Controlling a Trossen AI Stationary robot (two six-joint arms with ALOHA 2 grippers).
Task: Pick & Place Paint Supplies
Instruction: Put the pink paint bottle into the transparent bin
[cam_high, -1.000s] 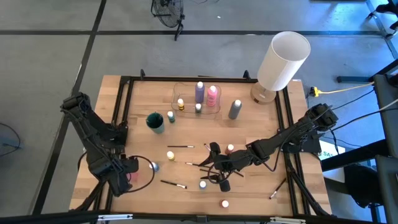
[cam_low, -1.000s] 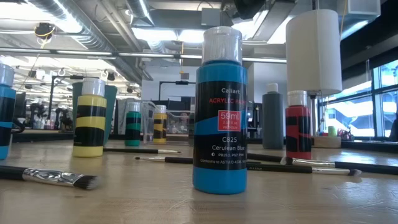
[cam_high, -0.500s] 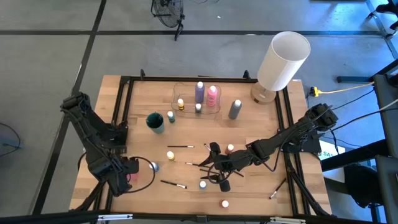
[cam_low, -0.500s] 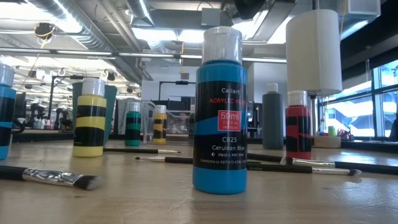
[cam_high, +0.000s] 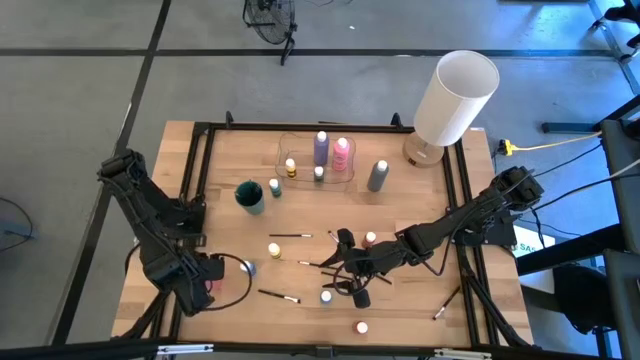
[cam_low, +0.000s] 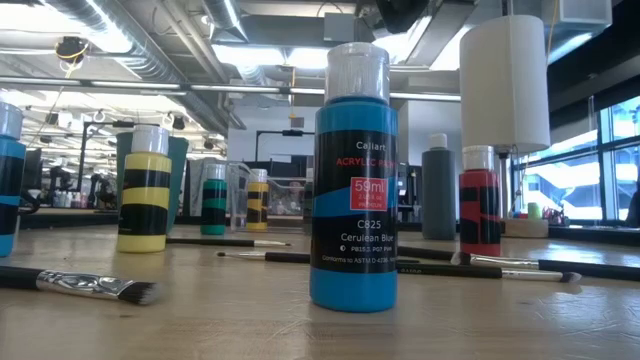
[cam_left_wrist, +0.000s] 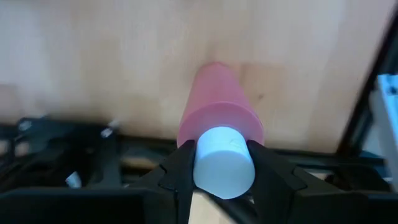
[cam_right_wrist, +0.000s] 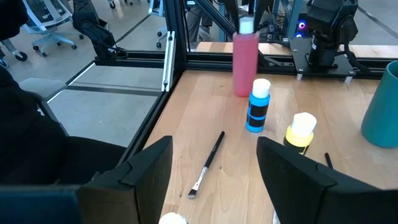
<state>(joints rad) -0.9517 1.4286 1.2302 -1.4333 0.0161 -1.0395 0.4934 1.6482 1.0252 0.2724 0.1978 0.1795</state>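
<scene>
Left end effector (cam_left_wrist: 222, 163) closed onto pink bottle (cam_left_wrist: 219, 102) cap.

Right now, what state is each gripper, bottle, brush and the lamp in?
left gripper: shut on pink bottle's white cap
pink bottle: upright, gripped
right gripper: open, empty
blue bottle: upright, capped
yellow bottle: upright, capped
paintbrush: lying flat
lamp: standing

White lamp (cam_high: 455, 97), teal cup (cam_high: 250, 195)

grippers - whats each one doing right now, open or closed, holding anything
Left gripper: shut on the pink bottle, gripping its white cap.
Right gripper: open, holding nothing.
</scene>
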